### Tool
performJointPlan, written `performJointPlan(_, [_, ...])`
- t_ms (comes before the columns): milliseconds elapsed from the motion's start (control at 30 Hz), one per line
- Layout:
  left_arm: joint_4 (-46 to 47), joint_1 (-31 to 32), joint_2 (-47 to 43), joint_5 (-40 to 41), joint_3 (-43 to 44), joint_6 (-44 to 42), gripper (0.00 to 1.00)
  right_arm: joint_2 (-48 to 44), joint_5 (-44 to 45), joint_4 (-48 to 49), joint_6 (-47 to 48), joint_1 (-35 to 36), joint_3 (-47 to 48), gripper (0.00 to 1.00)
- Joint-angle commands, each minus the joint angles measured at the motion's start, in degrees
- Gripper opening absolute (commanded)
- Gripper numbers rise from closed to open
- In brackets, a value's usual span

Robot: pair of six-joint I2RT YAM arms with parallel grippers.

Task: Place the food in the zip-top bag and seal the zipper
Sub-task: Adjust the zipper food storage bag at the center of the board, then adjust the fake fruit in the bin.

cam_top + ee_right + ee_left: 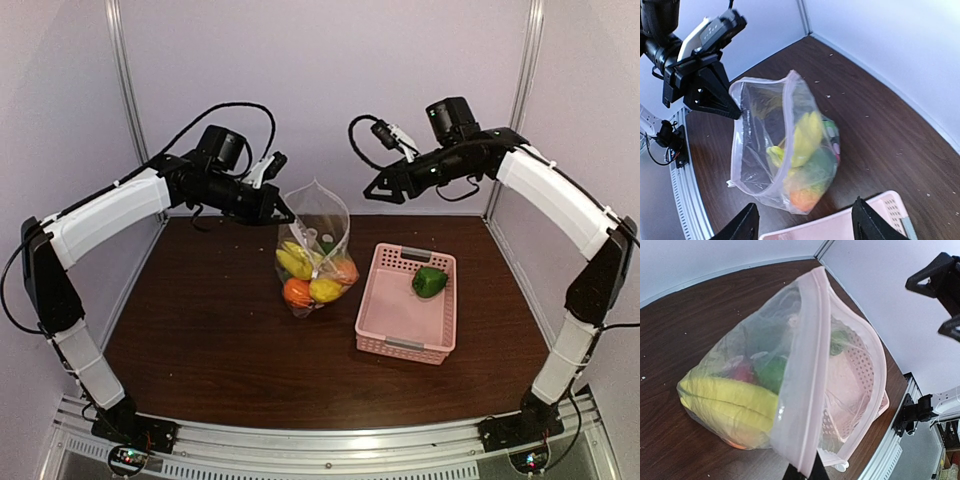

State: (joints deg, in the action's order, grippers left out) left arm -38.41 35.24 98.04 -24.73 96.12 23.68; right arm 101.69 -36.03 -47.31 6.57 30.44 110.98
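I see the zip-top bag (318, 225) standing upright with its mouth gaping and one end of the rim pinched up by the left gripper (285, 214). The zipper (809, 365), a pale pinkish strip around the mouth, is unsealed. Inside lie the banana (292, 262), orange (297, 292), lemon (326, 290) and something green (817, 164). The green pepper (430, 282) sits apart in the pink basket (385, 330).

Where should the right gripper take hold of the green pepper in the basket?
Across its rounded body, coming straight down from above. The green pepper lies in the far right corner of the pink basket, so the walls probably block a sideways approach; the right gripper stands open.
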Motion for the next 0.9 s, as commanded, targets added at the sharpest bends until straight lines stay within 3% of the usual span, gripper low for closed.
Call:
performJointPlan(0, [5.1,-0.1,-2.2,-2.6,-1.4,-0.2,0.0,-6.2,3.6,-1.2,3.4,-6.3,-4.7,0.65])
performJointPlan(333, [4.9,-0.1,-1.5,-4.4,2.5,-1.8,0.0,-9.1,13.1,-13.8,22.8,-12.7,-8.8,0.68])
performJointPlan(600, [5.7,-0.1,-3.2,-5.6,-1.5,-1.4,0.0,-12.4,19.1,-9.8,28.0,-13.0,-22.2,0.68])
performJointPlan(867, [8.9,-0.1,-5.7,-5.4,-7.4,-0.5,0.0,-5.8,23.2,-8.5,35.3,-13.0,-26.4,0.66])
